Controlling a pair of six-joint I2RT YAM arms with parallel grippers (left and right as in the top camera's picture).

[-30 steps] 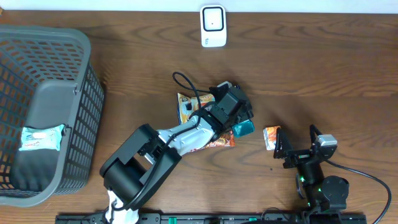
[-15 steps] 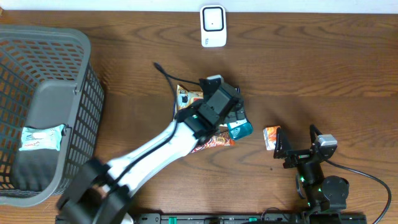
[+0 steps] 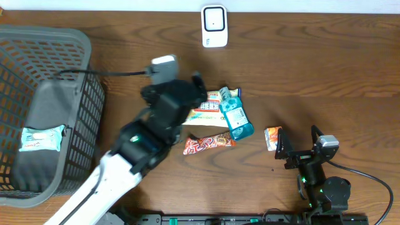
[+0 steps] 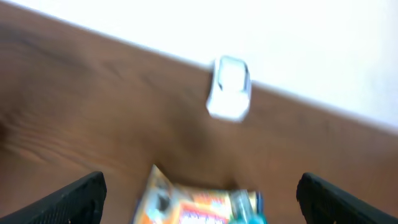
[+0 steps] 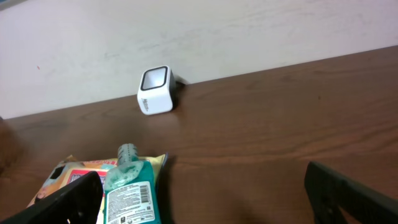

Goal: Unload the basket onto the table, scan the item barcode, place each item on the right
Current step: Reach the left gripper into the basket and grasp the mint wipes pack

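At the left gripper (image 3: 200,87): fingers (image 4: 74,199) spread out to the edges of the blurred wrist view, nothing held between them. Raised and drawn back toward the basket side since a second ago, when low over the pile of goods.

Just ahead of it and apart from it, the teal plastic mouthwash bottle (image 3: 235,117): flat on the table, cap toward the far edge, lying across one end of an orange-and-white foil snack packet (image 3: 203,105). Half hidden under the gripper a second ago but in nearly the same place; now in full view and turned. More of the snack packet uncovered as well. In front of both, a red wrapped bar (image 3: 209,144), earlier partly under the arm, now wholly in sight.

At the right gripper (image 3: 299,140): wide open too, empty, in the same place as before. Just beside its left finger, a small orange-and-white packet (image 3: 272,137), unmoved; touching or not, cannot tell.

Farther out: a white boxy barcode scanner (image 3: 214,26) at the far edge of the brown wooden table (image 3: 325,69), well apart from the bottle, unmoved. At the left, a dark grey plastic mesh basket (image 3: 92,106) with a pale teal flat pack (image 3: 40,137) inside, both as before.

Count: two grippers, one bottle, one snack packet, one bar, one small packet, one flat pack, one scanner, one basket.
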